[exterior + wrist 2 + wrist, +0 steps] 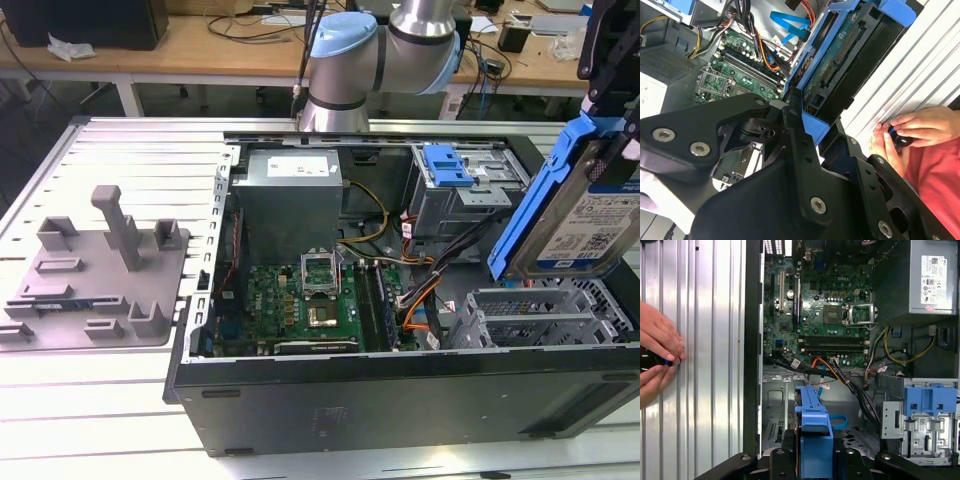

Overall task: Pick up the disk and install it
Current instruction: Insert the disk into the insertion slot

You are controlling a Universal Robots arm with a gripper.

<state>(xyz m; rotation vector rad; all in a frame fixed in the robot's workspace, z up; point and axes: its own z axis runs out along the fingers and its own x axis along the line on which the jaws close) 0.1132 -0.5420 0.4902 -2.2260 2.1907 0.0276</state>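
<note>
The disk [580, 215], a silver drive with a white-and-blue label in a blue plastic bracket, hangs tilted above the right end of the open computer case [400, 400]. My gripper [608, 140] is shut on the disk from above. In the second wrist view the disk [840, 65] is seen edge-on between the black fingers [796, 131]. The first wrist view looks along the disk's blue bracket [815, 432] down onto a metal drive bay [776, 402] inside the case.
Inside the case are a grey power supply [290, 190], the motherboard [300, 300], orange and black cables [420, 295], a drive cage with a blue latch [447, 165] and a metal cage [535, 315]. A grey fixture plate [95, 270] lies at the exterior view's left. A person's hands [655, 360] rest on the table beside the case.
</note>
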